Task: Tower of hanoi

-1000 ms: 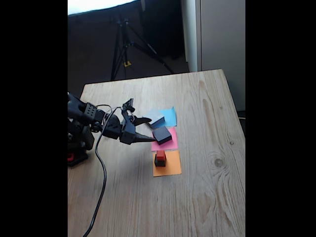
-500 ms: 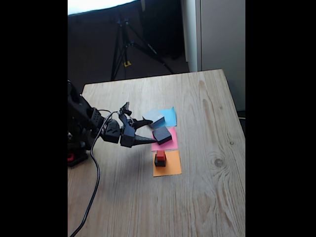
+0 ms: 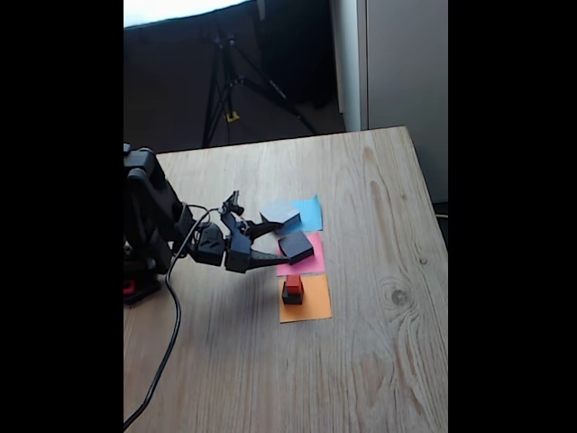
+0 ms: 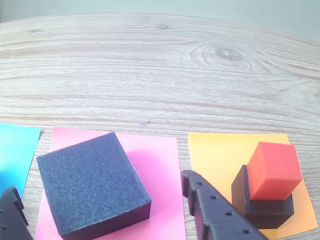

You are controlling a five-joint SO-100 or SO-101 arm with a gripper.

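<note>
Though fixed-only, large flat grey block (image 3: 280,214) on blue.

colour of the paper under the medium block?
Pink. The medium black block sits on a pink paper square, clearest in the wrist view.

Beside the medium black block (image 4: 92,185) on pink paper (image 4: 160,170), the red cube (image 4: 274,170) tops the small black cube (image 4: 262,202); the grey block (image 3: 279,215) lies beyond.
</note>
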